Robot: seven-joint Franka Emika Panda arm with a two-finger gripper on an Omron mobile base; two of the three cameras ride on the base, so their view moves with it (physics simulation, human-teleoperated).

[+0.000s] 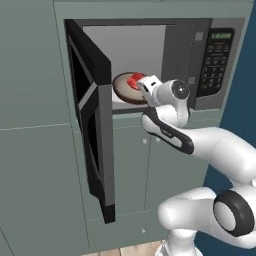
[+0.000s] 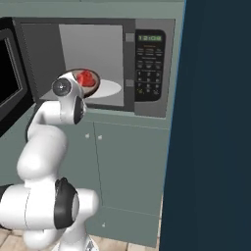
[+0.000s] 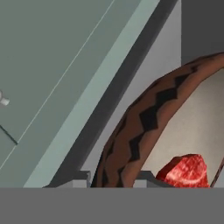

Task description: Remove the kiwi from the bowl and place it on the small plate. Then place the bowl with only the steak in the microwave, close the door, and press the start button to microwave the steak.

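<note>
The microwave (image 1: 150, 60) is seen with its door (image 1: 92, 125) swung wide open to the left of the end effector (image 1: 142, 90). Just ahead of the end effector, at the cavity's mouth, the bowl (image 1: 122, 87) is held tilted, with the steak (image 1: 134, 80) lying inside it. The end effector is clamped on the bowl's near rim. The arm is raised and stretched forward to the opening.

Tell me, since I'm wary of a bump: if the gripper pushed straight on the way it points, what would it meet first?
The gripper, shut on the bowl rim, points into the open microwave. Beyond the bowl and steak it carries, the microwave's floor or front edge likely comes first; depth is unclear.
</note>
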